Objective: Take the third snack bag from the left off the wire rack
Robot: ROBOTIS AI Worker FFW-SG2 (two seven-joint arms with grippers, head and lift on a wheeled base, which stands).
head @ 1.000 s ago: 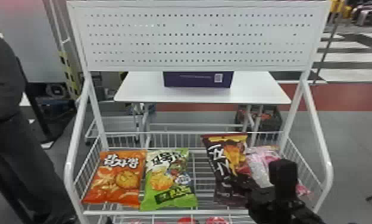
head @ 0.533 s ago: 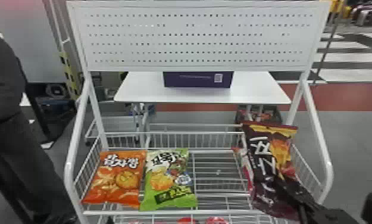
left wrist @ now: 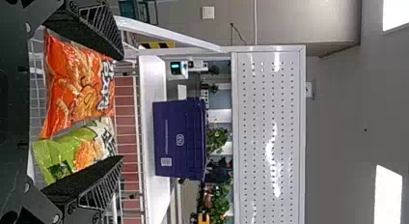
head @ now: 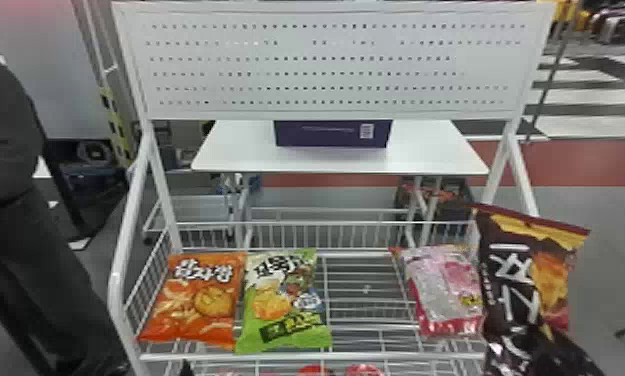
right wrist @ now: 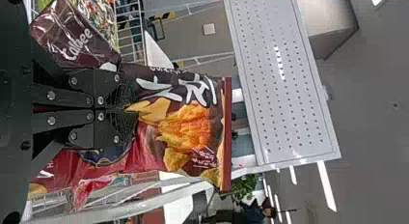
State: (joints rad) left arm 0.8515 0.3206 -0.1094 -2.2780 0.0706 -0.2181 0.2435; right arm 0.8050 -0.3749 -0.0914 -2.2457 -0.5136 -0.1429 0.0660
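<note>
Now the right gripper, pinching the dark snack bag, has carried it farther right.

Left pincer, fingers wide apart, before orange bag and green bag.

Large white Korean lettering crosses the top of the orange snack bag, just left of the green snack bag, which carries dark lettering. Well right of the green one, the dark snack bag shows big white characters. Behind it, the blue box bears a small white barcode label.
</note>
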